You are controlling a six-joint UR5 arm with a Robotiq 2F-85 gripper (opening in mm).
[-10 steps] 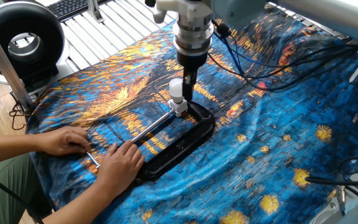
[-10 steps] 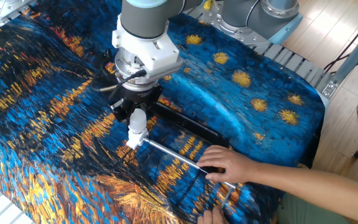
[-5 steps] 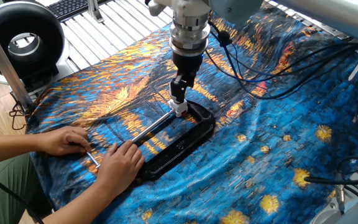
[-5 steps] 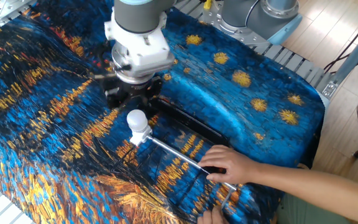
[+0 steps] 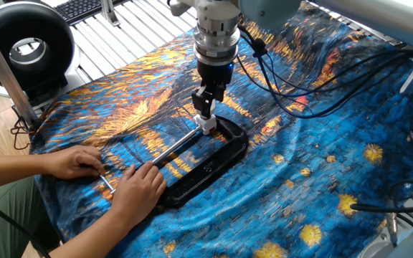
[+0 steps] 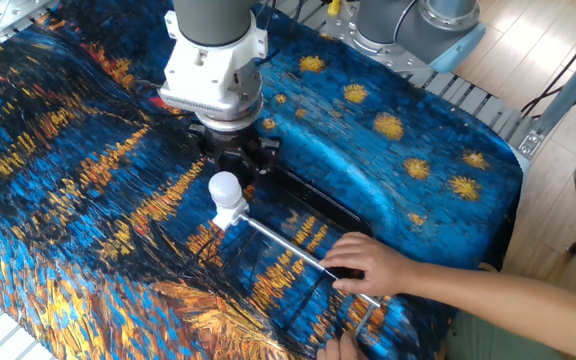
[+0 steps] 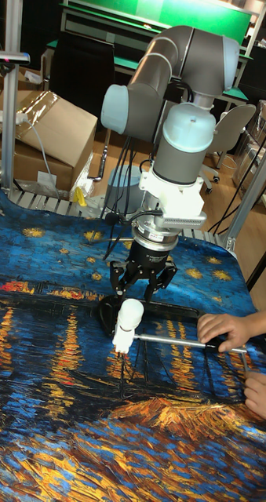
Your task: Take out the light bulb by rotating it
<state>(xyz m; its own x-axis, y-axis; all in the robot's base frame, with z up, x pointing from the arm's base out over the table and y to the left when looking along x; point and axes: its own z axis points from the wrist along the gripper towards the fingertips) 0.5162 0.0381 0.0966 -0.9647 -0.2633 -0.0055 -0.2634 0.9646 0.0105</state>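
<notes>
The light bulb (image 6: 226, 188) (image 7: 131, 312) stands upright in a small white socket (image 5: 207, 126) (image 7: 122, 342). The socket sits at the end of a metal rod (image 5: 171, 149) over a black tray (image 5: 224, 159). My gripper (image 6: 234, 160) (image 7: 142, 284) hangs just above and behind the bulb's globe. It is open, with its fingers spread and nothing between them. In one fixed view the gripper (image 5: 205, 102) covers the bulb. A person's hands (image 5: 138, 190) (image 6: 368, 265) hold the rod's other end down on the cloth.
A blue and orange painted cloth (image 5: 321, 172) covers the table. Black cables (image 5: 314, 79) run from the arm across the far side. A black round fan (image 5: 27, 46) stands off the table's left end. A cardboard box (image 7: 54, 125) lies behind the table.
My gripper was open near the bulb a second ago. It has since closed a little, turned about its axis and shifted slightly. The bulb, socket and hands have stayed in place.
</notes>
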